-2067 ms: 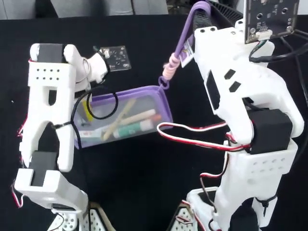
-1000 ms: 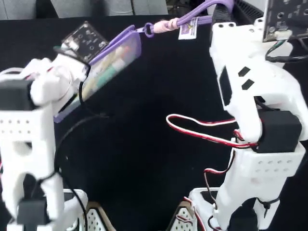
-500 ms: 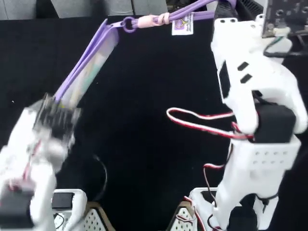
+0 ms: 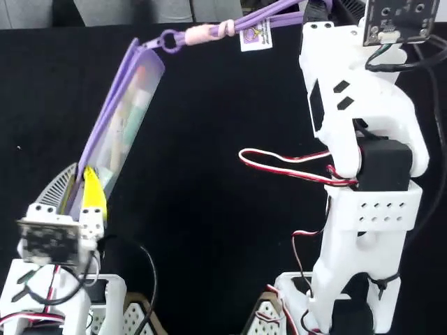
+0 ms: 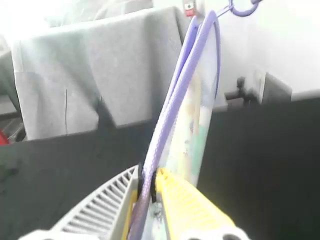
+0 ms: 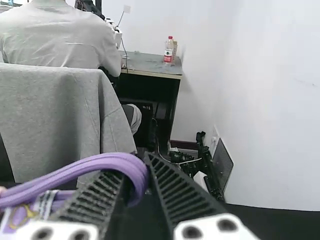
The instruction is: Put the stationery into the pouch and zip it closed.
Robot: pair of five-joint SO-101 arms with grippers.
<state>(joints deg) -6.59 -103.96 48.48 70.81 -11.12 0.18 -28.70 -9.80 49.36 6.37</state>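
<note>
The purple see-through pouch (image 4: 124,115) hangs stretched and tilted above the black table, with pens and markers inside it. My left gripper (image 4: 82,190) is shut on the pouch's lower edge (image 5: 150,192), grey and yellow fingers pinching the zip seam. From the pouch's upper corner a ring and pink knot (image 4: 202,31) lead to a purple strap (image 4: 269,12) with a tag. My right gripper (image 6: 137,187) is shut on that strap (image 6: 75,172) at the far right of the table.
The right arm's white body (image 4: 363,174) with red and white cables stands at the right side. Black tabletop (image 4: 223,139) lies between the arms. A grey cloth-covered chair (image 6: 55,115) and a desk stand behind the table.
The pouch was lifted off the table and pulled taut between the arms. The left arm swung back toward the near left, dragging the pouch's lower end with it; the strap end stayed at about the same height.
</note>
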